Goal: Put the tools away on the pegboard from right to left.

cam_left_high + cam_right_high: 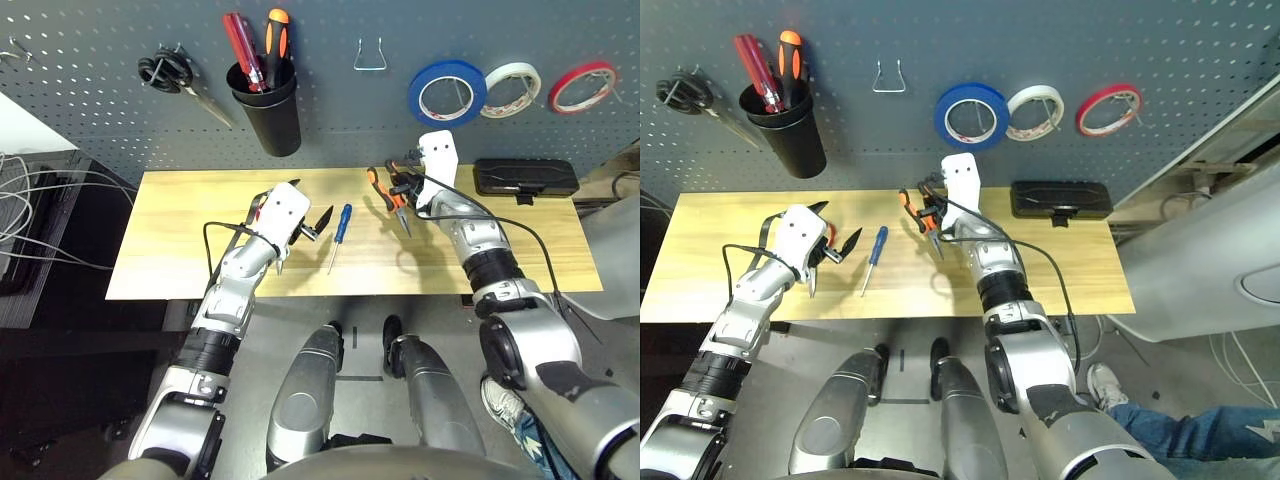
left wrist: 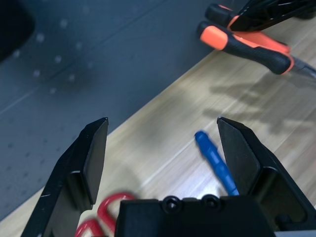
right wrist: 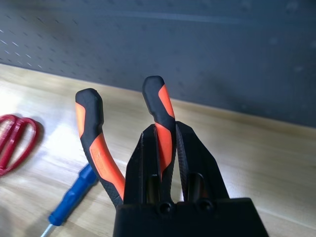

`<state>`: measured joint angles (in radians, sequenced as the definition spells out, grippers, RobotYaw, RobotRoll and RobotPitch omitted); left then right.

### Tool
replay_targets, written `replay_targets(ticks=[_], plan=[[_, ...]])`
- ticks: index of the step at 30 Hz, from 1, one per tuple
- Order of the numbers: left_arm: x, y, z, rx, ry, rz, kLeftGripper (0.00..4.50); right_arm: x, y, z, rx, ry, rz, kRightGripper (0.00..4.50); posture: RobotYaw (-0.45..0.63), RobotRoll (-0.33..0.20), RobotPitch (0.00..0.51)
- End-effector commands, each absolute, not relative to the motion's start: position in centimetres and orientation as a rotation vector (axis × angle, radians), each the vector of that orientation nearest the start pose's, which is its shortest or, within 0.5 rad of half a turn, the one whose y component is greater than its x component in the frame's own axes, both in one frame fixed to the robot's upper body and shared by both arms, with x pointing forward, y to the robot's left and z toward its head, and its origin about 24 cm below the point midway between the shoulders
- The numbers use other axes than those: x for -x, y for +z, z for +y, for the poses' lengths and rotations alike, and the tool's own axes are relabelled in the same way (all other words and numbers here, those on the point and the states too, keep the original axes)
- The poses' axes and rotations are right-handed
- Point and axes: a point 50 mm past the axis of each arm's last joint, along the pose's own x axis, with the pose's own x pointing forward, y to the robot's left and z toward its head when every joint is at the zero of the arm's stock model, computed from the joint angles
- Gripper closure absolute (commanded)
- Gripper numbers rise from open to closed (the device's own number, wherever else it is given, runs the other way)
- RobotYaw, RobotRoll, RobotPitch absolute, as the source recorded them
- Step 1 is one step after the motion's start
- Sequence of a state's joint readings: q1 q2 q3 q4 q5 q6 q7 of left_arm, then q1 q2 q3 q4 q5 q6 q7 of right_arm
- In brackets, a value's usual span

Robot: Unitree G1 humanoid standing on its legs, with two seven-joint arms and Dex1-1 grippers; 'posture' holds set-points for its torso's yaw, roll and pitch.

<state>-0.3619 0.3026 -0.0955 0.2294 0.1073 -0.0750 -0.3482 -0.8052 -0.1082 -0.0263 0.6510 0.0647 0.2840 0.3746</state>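
Note:
My right gripper (image 1: 400, 186) is shut on one handle of the orange-and-black pliers (image 3: 98, 148) and holds them a little above the wooden table (image 1: 200, 200), close to the pegboard (image 1: 330, 110). The blue tape roll (image 1: 447, 92) hangs on the pegboard just above them. The small blue-handled screwdriver (image 1: 342, 230) lies on the table between my two grippers. My left gripper (image 2: 165, 143) is open and hovers over the red-handled scissors (image 2: 106, 217), which lie under it and are mostly hidden from above.
On the pegboard are a white tape roll (image 1: 510, 88), a red tape roll (image 1: 582, 86), a bare metal hook (image 1: 370, 55), black-handled scissors (image 1: 172, 73) and a black cup (image 1: 270, 115) holding two tools. A black case (image 1: 525, 177) lies at the table's back right.

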Motion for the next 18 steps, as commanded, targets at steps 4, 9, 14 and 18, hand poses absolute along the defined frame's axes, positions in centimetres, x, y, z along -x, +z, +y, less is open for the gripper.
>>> replay_targets(ticks=[4,9,14,18], plan=[[-31.4,9.2,15.0,-0.448,-0.470,-0.153,0.00,-37.8,13.3,-9.0,0.021,0.546,0.078,4.23,0.19,0.000,0.227],[-31.6,10.0,15.2,-0.441,-0.445,-0.201,0.00,-37.8,16.0,-8.0,0.000,0.573,-0.059,4.23,0.19,0.000,0.219],[-31.8,10.3,15.2,-0.439,-0.436,-0.217,0.00,-37.7,19.0,-7.4,-0.023,0.587,-0.226,4.23,0.20,0.000,0.211],[-31.8,10.5,15.2,-0.438,-0.436,-0.224,0.00,-37.6,21.4,-7.4,-0.026,0.578,-0.371,4.23,0.19,0.000,0.208]])
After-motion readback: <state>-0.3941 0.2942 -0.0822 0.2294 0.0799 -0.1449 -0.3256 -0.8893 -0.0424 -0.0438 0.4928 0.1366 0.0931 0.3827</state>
